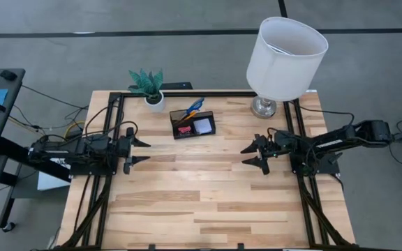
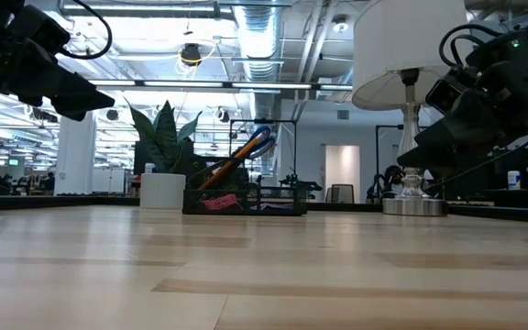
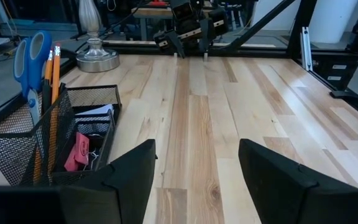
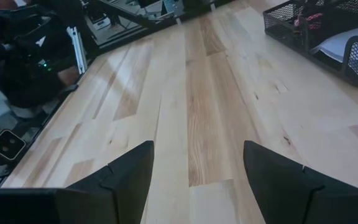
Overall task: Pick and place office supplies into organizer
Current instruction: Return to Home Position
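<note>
Scissors and pencils stand in the organizer cup, eraser and pad in its tray. Light, stiff items, likely best pinched mid-shaft. Left gripper and right gripper, either side of it, gape empty.

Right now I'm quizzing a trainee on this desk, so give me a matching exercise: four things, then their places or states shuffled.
1 scissors
2 eraser
3 note pad
4 left tool

A open, over the bare table at its left
B pale, flat in the organizer tray
C upright in the tall cup
D pink, beside the cup

Pairs: 1-C, 2-D, 3-B, 4-A

The right tool hangs open opposite.
</note>
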